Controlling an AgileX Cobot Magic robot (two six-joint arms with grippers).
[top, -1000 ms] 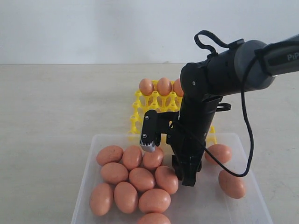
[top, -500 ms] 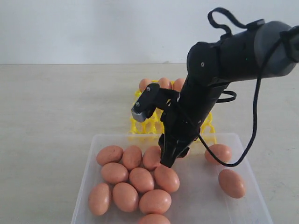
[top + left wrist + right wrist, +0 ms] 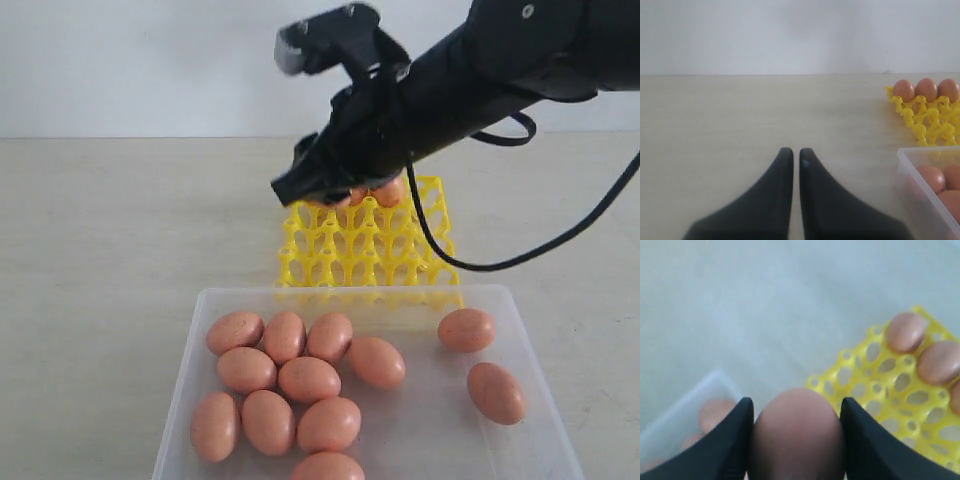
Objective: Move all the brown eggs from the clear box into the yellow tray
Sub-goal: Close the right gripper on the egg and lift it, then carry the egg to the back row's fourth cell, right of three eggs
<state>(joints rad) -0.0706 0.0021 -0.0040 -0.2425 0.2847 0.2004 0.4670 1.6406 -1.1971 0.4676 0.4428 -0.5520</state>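
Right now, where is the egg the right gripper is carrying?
In the right wrist view the carried egg is clamped in the right gripper, over a corner of the yellow tray near the three eggs seated there.

Beige tabletop (image 3: 100, 250), plain white wall (image 3: 150, 60) behind

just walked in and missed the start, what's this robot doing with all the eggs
The right gripper holds one brown egg between its fingers, lifted above the yellow tray. Three eggs sit in the tray's far row. Twelve other eggs lie in the clear box in front of the tray. The left gripper is shut, holds nothing, and sits over the bare table off to the side.
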